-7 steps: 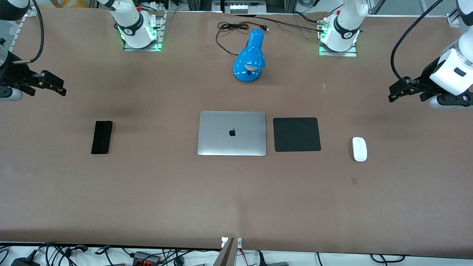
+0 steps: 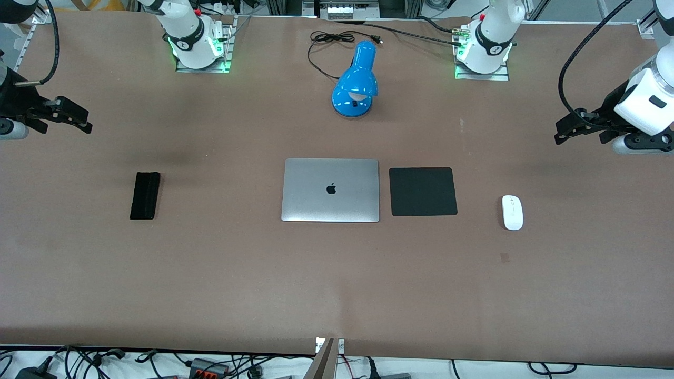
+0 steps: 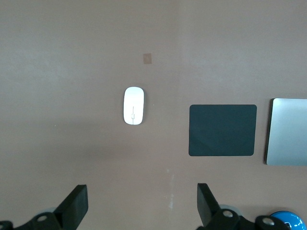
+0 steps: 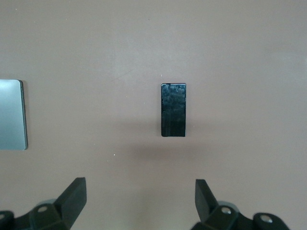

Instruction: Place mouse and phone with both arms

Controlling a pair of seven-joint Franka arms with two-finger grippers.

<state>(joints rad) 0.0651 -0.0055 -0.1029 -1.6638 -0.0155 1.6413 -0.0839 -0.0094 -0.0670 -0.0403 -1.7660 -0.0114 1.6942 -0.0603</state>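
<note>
My left gripper (image 2: 566, 131) hangs with fingers spread wide and empty above the table at the left arm's end, the mouse (image 2: 512, 212) lying flat on the brown table (image 2: 337, 284) below it, beside the black mouse pad (image 2: 423, 191) but well apart from it. My right gripper (image 2: 73, 120), likewise parted and holding nothing, hangs over the right arm's end of the table, with the phone (image 2: 145, 195) lying flat below it, well apart from the closed silver laptop (image 2: 330, 190) at centre. A blue desk lamp (image 2: 357, 84) sits between the arm bases.

The mouse looks light, hard and smooth-shelled; I judge a pinch across its narrow width, at mid-length, the safest hold, since the rounded top could slip. The phone looks thin, stiff and glossy, lying low against the surface; I would close on its long edges near the middle, gently, as the face may scratch or crack.
</note>
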